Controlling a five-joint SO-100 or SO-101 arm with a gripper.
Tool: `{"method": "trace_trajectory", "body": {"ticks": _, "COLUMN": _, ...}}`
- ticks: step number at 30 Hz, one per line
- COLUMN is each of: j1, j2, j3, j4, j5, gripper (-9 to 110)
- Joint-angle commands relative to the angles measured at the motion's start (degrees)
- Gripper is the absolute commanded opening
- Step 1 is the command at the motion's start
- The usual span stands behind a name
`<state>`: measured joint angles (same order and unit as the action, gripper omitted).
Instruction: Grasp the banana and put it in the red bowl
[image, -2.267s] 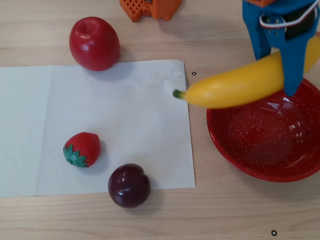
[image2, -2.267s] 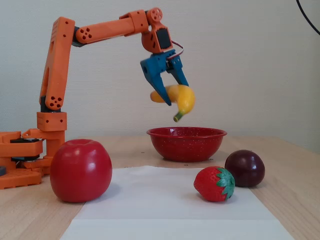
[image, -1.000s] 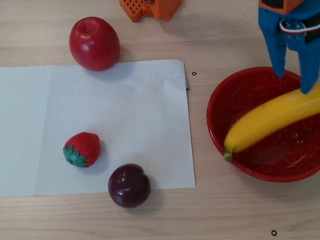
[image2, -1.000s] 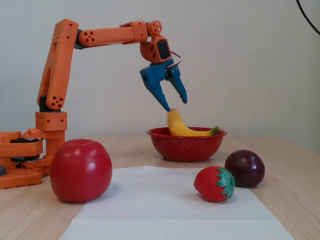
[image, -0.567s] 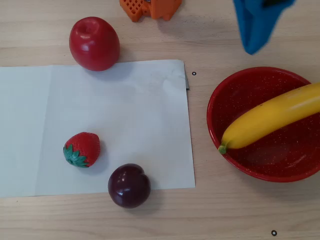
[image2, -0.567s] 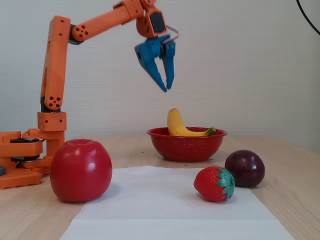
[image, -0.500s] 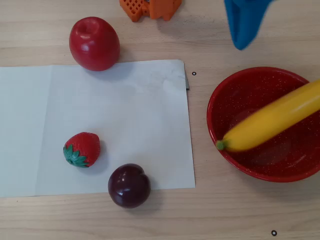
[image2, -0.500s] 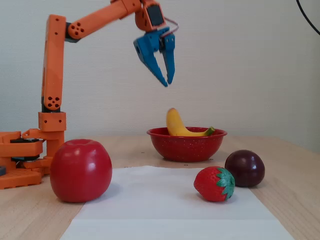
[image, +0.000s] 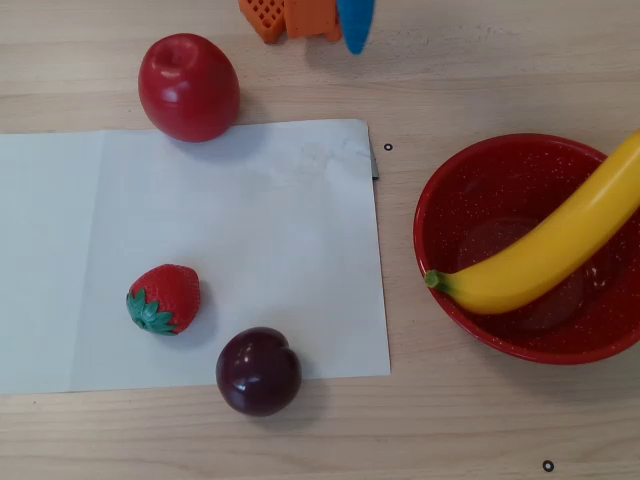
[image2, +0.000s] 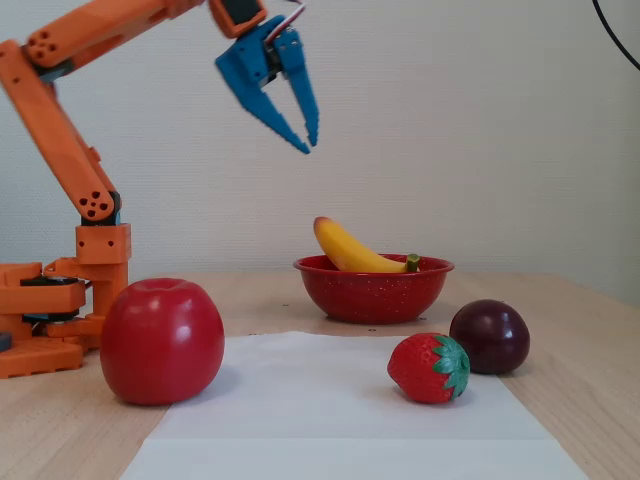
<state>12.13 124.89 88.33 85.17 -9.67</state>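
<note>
Apple (image2: 161, 340) foremost; banana (image: 545, 260) is lodged in red bowl (image: 520, 250).
Pincer (image2: 308, 142), released and empty, is best lifted clear toward 12 o'clock, task judged done.

Big red apple (image: 188, 87) on bare wood, just past the far edge of the white paper (image: 250, 220). In the fixed view, same apple (image2: 161, 340) at near left, shiny, standing upright beside the paper (image2: 340, 400). Small red strawberry (image: 164, 298) with green leaves, lying on the paper, leaves pointing to the left in the overhead view. Dark purple plum (image: 259, 371) close by, sitting on the paper's edge, partly on the wooden table (image: 480, 90). In the fixed view, strawberry (image2: 430, 368) and plum (image2: 489, 337) almost side by side at right. Plain pale wall (image2: 480, 130) behind. Tiny black dots (image: 388, 147) on the wood.
</note>
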Motion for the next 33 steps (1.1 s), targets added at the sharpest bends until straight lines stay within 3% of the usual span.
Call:
{"method": "trace_trajectory", "body": {"ticks": 1, "j1": -2.72, "j2": 7.03, "j3": 2.99, "j4": -4.48, "j5": 0.44, "gripper": 0}}
{"method": "trace_trajectory", "body": {"ticks": 19, "j1": -8.00, "j2": 41.13, "j3": 64.07, "j4": -50.36, "j5": -1.14, "gripper": 0}}
{"method": "trace_trajectory", "body": {"ticks": 33, "j1": -9.93, "j2": 57.92, "j3": 91.05, "j4": -64.78, "j5": -0.62, "gripper": 0}}
